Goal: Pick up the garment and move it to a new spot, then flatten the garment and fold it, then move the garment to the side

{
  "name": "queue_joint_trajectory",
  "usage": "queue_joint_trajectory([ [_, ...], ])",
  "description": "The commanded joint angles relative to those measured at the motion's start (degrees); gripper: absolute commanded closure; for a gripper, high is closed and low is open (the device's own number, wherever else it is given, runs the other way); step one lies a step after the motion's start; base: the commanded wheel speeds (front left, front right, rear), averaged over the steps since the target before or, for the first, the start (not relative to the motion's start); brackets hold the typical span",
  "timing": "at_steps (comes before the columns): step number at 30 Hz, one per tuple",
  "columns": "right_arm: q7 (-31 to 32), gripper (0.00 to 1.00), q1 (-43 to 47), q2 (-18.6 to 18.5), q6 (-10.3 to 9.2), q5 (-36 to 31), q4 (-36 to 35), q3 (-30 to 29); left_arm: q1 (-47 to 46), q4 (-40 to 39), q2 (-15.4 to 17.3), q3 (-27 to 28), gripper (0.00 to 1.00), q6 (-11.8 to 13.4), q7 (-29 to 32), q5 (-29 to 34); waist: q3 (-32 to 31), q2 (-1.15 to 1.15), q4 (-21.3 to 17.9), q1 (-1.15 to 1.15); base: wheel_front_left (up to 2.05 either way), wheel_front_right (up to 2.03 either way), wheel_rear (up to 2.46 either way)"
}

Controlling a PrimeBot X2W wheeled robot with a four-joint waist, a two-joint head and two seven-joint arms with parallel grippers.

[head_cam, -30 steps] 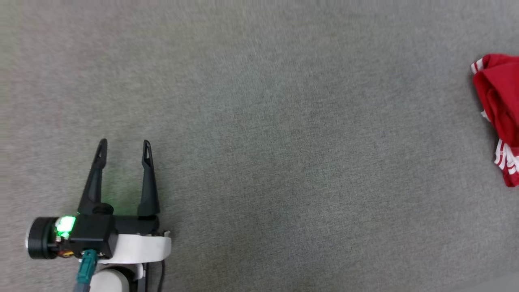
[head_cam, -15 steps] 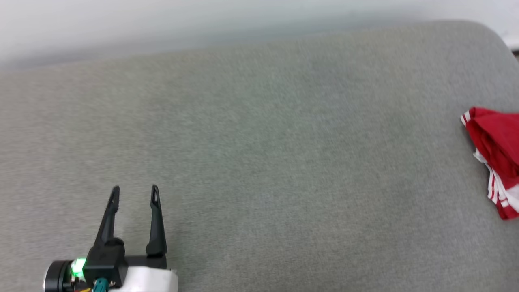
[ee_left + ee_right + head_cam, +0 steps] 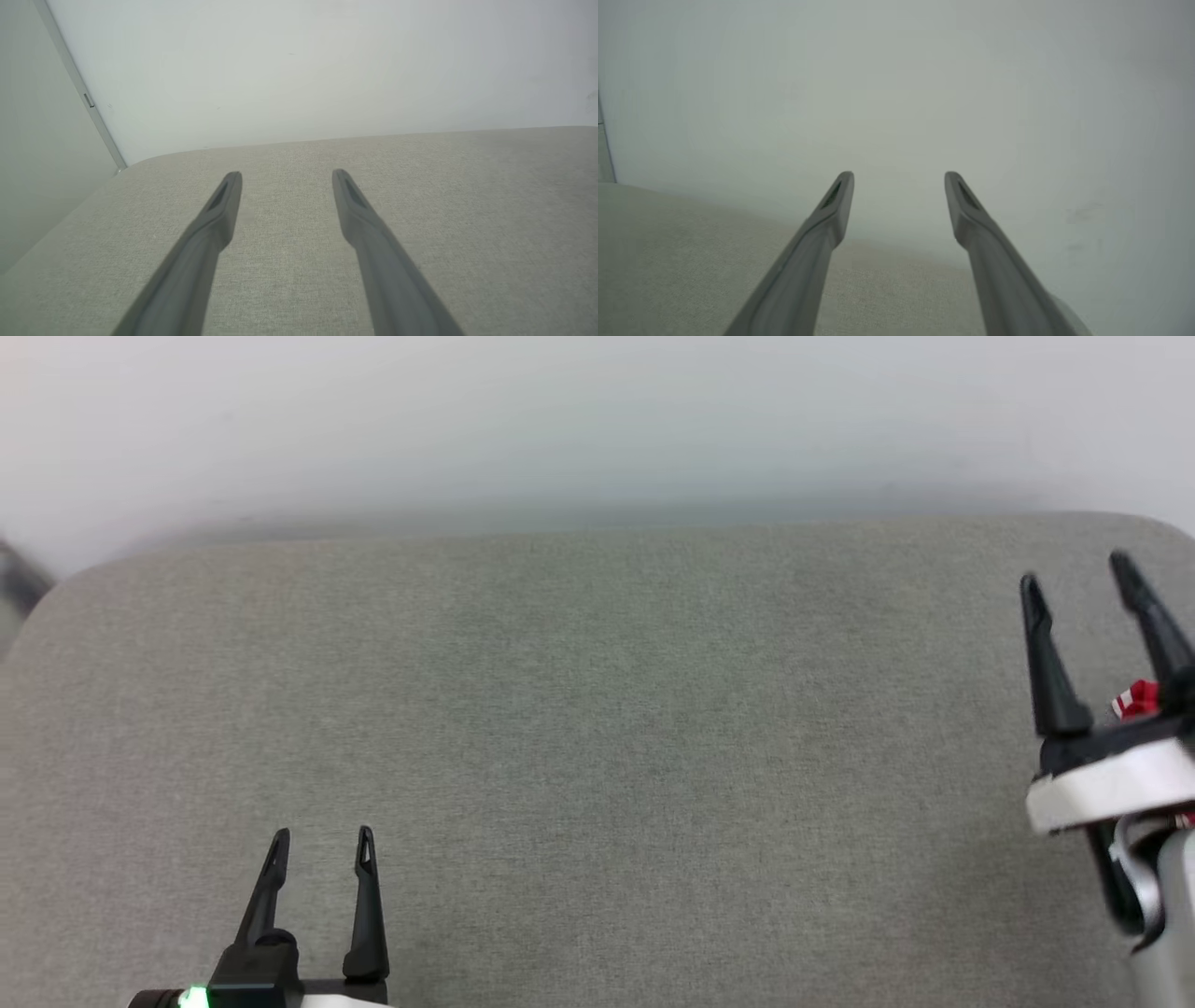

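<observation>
Only a scrap of the garment (image 3: pixel 1134 700) can be seen: a bit of red with white stripes at the far right of the head view, lying on the surface (image 3: pixel 597 709) and mostly hidden behind the right gripper (image 3: pixel 1074 572). How it lies, folded or bunched, cannot be told.

The right gripper stands over that scrap, its two dark fingers well apart and empty, pointing up and slightly left in the head view towards the far edge of the surface. Whether it touches the garment cannot be told. In its own wrist view the fingers (image 3: pixel 831 219) are spread with nothing between them, aimed at the pale wall (image 3: pixel 896 93), with grey cloth low on the left.

The left gripper (image 3: pixel 322 833) is at the lower left of the head view, well apart from the garment. Its fingers are also spread and empty over bare grey fabric. Its wrist view shows the same, the tips pointing at the far edge.

The surface is grey woven fabric with rounded far corners, set against the wall. A thin strip (image 3: pixel 79 88) runs down the wall at the left of the left wrist view.
</observation>
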Motion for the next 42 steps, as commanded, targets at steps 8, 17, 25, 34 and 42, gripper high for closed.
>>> queue_joint_trajectory([
  [8, -0.5, 0.0, 12.6, 7.9, -0.05, 1.0, -4.0, -4.4, 1.0, 1.7, -0.7, -1.0, 0.0, -0.3, -0.1, 0.0, -2.5, 0.0, 1.7, 0.01, 0.0, 0.0, 0.0],
  [17, -0.5, 0.0, 22.5, 12.4, -0.05, 0.5, -7.9, -6.9, 1.1, 3.3, -1.0, -1.6, 0.0, -0.9, -0.1, 0.2, -4.4, 0.0, 2.7, 0.01, 0.0, 0.0, 0.0],
  [25, -0.5, 0.0, 29.3, 14.2, -0.05, 0.2, -11.0, -6.6, 2.0, 4.8, -1.2, -2.1, 0.0, -0.9, -0.1, 0.1, -6.4, 0.0, 3.4, 0.01, 0.0, 0.0, 0.0],
  [34, -0.5, 0.0, 33.9, 14.4, -0.05, 3.0, -13.2, -6.3, 2.6, 5.7, -1.4, -2.5, 0.0, -0.8, -0.1, -0.4, -8.0, 0.0, 4.0, 0.01, 0.0, 0.0, 0.0],
  [42, -0.5, 0.0, 35.0, 14.4, -0.05, 4.2, -14.0, -6.4, 3.1, 5.4, -1.5, -2.5, 0.0, -1.4, -0.1, -1.0, -8.4, 0.0, 4.1, 0.01, 0.0, 0.0, 0.0],
])
